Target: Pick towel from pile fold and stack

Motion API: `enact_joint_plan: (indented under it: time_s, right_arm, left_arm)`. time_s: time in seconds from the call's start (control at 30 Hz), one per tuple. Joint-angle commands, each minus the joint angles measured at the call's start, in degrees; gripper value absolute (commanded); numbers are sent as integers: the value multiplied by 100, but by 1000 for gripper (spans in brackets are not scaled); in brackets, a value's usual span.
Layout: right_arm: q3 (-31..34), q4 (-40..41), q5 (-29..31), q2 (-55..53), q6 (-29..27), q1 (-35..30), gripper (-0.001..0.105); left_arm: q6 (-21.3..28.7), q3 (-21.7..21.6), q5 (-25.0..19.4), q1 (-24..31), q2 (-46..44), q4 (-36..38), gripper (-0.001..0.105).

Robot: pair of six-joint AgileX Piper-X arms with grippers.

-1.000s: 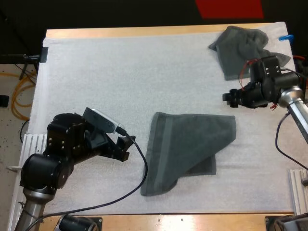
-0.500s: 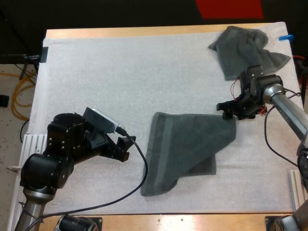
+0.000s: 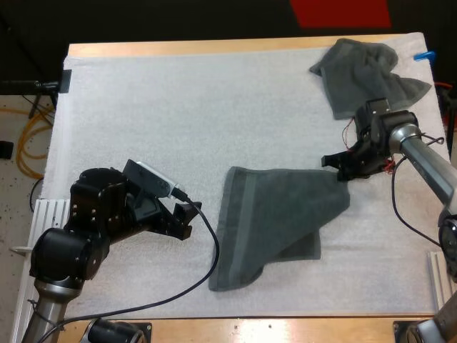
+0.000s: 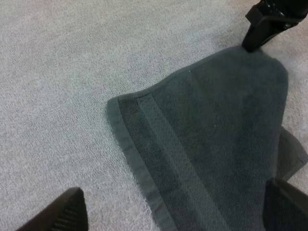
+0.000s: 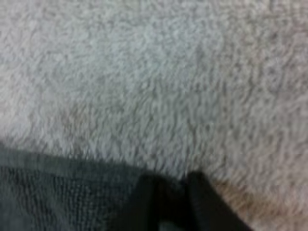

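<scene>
Folding is judged to be the step in hand. One dark grey-green towel (image 3: 278, 214) is laid out near the middle of the white mat (image 3: 178, 107) on the tabletop (image 3: 214, 47). It is partly doubled over, and a lower layer is seen poking out along its near right side. A second, crumpled towel (image 3: 364, 75) is left at the mat's far right corner, well apart from the first.

The right jaws, carried by the right arm (image 3: 421, 153), are set at the laid-out towel's far right corner. In the right wrist view they are seen almost pressed together at the towel's edge. The corner appears to be pinched between them, though the cloth in the narrow gap can barely be made out. The left jaws, carried by the left arm (image 3: 93, 214), are held spread high above the table, to the left of the towel, with nothing between them.

For the next move, the pinched corner would probably have to be lifted and carried across so that the edges are matched. A firm hold on that thin edge is called for. The left hem may need to be pinned so the cloth is not dragged along. Stacking is not yet reached.
</scene>
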Motion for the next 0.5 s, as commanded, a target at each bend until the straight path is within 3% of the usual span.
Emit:
enact_joint_plan:
  time_s: [0.0, 0.07, 0.23, 0.37, 0.47]
  right_arm:
    - [31, 181, -261, 84, -113, -7, 0]
    - [31, 259, -267, 74, -223, 0, 0]
    - [31, 368, -230, -87, -352, 4, 0]
    - [31, 378, -158, -315, -352, 4, 0]
    - [31, 420, 218, -494, -370, 4, 0]
  left_arm:
    - [-42, -48, 43, -31, -9, -52, 71]
    - [-42, -48, 65, -31, -1, -52, 71]
    - [-42, -48, 599, -31, 350, -78, 71]
    - [-50, -48, 637, -31, 911, -236, 71]
    - [-50, -48, 637, -31, 1393, -575, 71]
